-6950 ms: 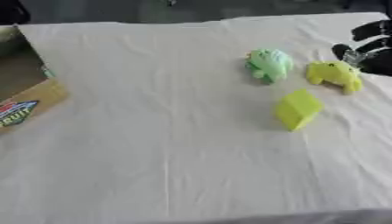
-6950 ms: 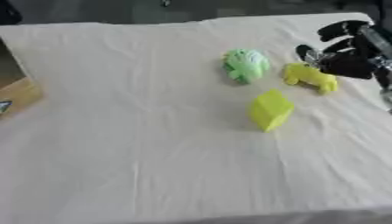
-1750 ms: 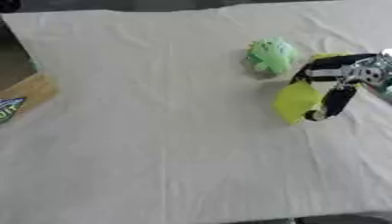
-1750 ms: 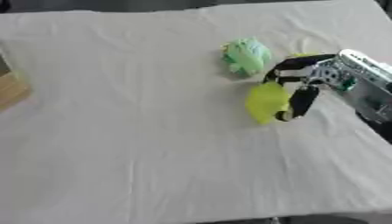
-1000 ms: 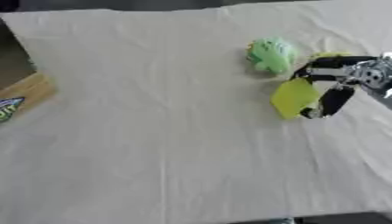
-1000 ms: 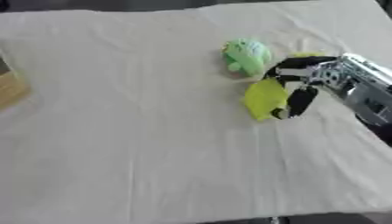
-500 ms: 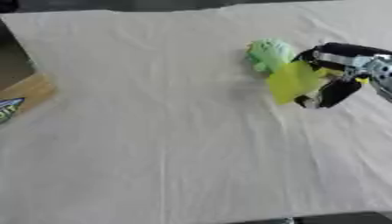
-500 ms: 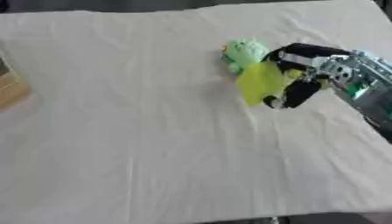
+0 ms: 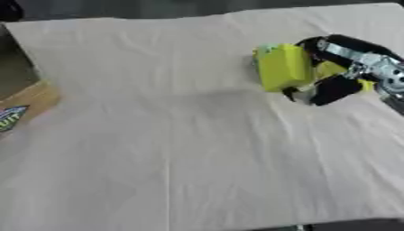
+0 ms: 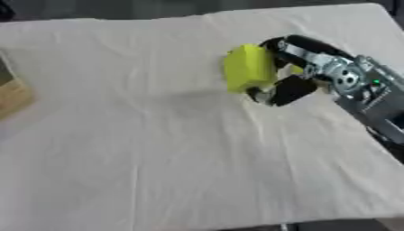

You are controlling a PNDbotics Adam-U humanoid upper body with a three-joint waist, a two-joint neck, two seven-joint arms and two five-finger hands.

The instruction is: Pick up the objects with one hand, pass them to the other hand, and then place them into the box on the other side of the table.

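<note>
At the far left edge of the left eye view sits the cardboard box (image 9: pixel 28 106), only its corner and a printed flap in sight, resting on the table at the cloth's left border. The cream cloth (image 9: pixel 158 149) covers the whole table and lies wrinkled but bare across its middle and near part. Further right, above the cloth in the upper right part of the scene, is the yellow-green block (image 10: pixel 249 68), held off the surface with a faint shadow on the cloth to its lower left. The right hand (image 10: pixel 293 88) comes in from the right side with its black fingers curled round the block, one set over the top edge and the thumb below and behind it, so the block sits pinched between them. Just behind the block a sliver of the yellow toy (image 9: pixel 331 69) shows between the fingers; whether it touches the hand cannot be told. The silver and black forearm runs off toward the lower right. The left hand shows in neither view.
</note>
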